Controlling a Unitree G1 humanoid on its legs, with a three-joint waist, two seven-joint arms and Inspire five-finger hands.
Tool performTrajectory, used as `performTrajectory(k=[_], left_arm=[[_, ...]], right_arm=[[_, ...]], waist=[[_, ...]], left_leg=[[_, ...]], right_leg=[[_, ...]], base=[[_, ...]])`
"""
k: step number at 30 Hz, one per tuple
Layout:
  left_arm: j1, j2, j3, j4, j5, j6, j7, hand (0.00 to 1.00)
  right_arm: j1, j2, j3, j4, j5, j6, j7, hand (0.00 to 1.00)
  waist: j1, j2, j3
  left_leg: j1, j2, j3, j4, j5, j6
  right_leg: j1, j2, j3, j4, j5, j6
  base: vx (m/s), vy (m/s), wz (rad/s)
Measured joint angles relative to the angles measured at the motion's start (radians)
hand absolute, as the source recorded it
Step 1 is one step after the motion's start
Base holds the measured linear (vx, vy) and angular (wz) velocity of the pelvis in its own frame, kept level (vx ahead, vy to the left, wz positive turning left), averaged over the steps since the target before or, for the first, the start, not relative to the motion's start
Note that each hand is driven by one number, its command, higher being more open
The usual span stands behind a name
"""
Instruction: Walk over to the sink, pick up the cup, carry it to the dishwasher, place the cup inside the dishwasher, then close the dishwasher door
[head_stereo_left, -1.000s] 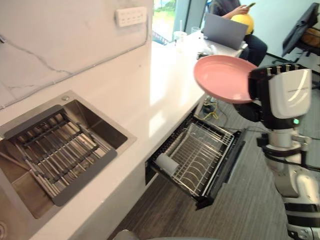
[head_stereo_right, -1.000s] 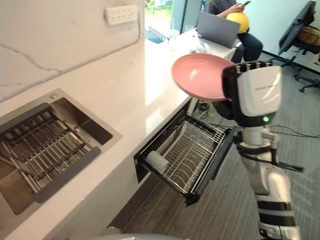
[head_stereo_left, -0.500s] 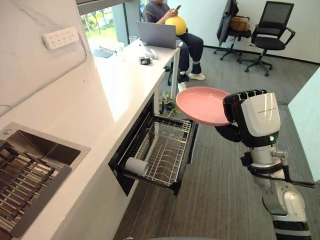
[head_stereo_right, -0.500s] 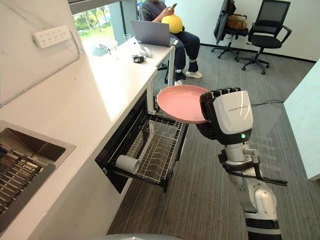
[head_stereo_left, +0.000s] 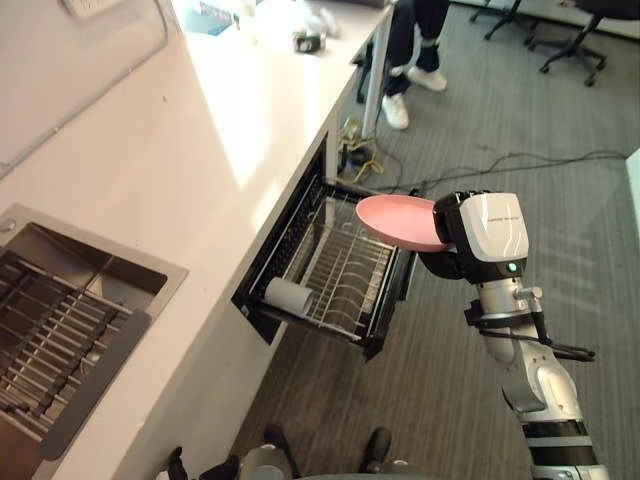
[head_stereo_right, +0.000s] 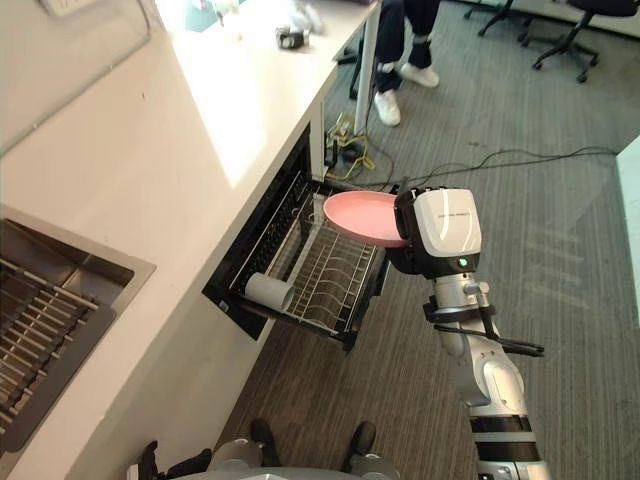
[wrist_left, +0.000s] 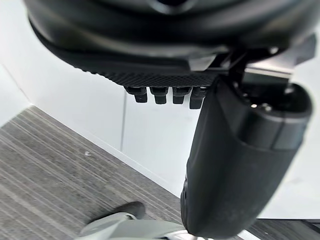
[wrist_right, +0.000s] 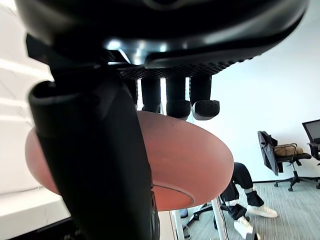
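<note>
This is an office kitchenette. A long white counter (head_stereo_left: 200, 150) has a steel sink (head_stereo_left: 112, 262) set into its near end, and a dishwasher (head_stereo_left: 340, 268) drawer is pulled open below its front edge. Grey carpet (head_stereo_left: 520, 230), a swivel chair's wheeled base (head_stereo_left: 574, 50) and a seated person's legs (head_stereo_left: 412, 25) at the counter's far end mark it as a workplace.

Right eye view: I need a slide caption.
The right robot hand holds a pink plate over the dishwasher rack, a white cup inside.

The room is bright. Daylight comes from the far end and makes a big white glare on the counter (head_stereo_left: 215, 120). Under the counter it is dark. The pink plate (wrist_right: 190, 155) is shaded underneath.
</note>
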Motion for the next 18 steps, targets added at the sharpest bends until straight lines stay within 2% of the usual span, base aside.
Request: performTrajectory(k=[5,9,11,18], left_arm=[[-0.039,0.009,-0.009,-0.013,-0.018,-0.02,-0.017,1.0],[-0.04,0.018,-0.035,-0.048,-0.018,-0.039,-0.044,1.0],[-0.054,0.021,-0.05,-0.068,-0.032,-0.044,-0.049,1.0],[-0.089,0.023,-0.095,-0.084,-0.049,-0.044,-0.061,1.0]], right_arm=[[-0.125,-0.031,0.037,0.096,0.007,0.074,0.002,0.0],[-0.187,-0.05,0.059,0.159,0.052,0.13,0.002,0.0],[-0.241,-0.073,0.08,0.206,0.082,0.158,0.002,0.0],[-0.374,-0.151,0.147,0.322,0.144,0.196,0.037,0.0]], waist=[[0.012,-0.006,0.076],[0.031,-0.006,0.114],[0.036,0.002,0.148],[0.047,0.04,0.207]], left_leg=[[-0.058,-0.017,-0.047,0.015,0.0,0.015],[-0.094,-0.025,-0.073,0.022,0.001,0.021],[-0.102,-0.029,-0.104,0.022,0.001,0.021],[-0.137,-0.041,-0.156,0.019,0.008,0.027]], right_leg=[[-0.032,-0.015,-0.024,0.0,0.016,0.008],[-0.055,-0.021,-0.034,0.0,0.021,0.011],[-0.056,-0.021,-0.041,0.001,0.023,0.011],[-0.08,-0.022,-0.059,0.001,0.028,0.013]], base=[[0.0,0.063,0.18],[0.01,0.052,0.1],[0.02,0.02,0.07],[0.0,0.033,0.07]])
